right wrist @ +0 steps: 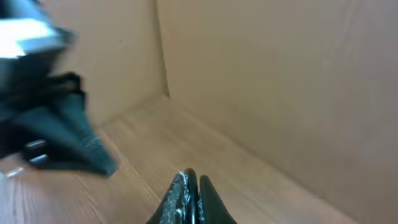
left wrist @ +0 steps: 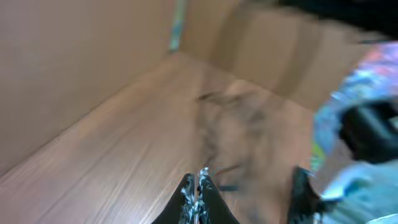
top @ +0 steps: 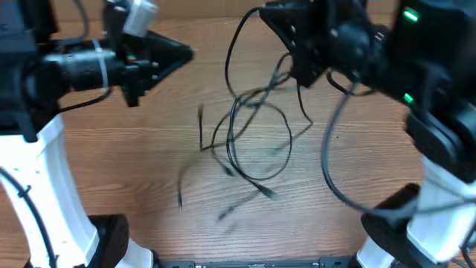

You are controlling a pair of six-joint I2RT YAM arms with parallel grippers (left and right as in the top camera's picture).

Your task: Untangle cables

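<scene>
The cables [top: 231, 138] hang in a tangle above the middle of the table [top: 149, 164], with loose ends trailed toward the near left. The left gripper [top: 187, 53] is set above the table, to the far left of the tangle. The right gripper [top: 265, 13] is placed further back, right of the left gripper, and one strand is led from it in an arc down to the tangle. Behind the table, walls [right wrist: 280, 93] are seen.
</scene>
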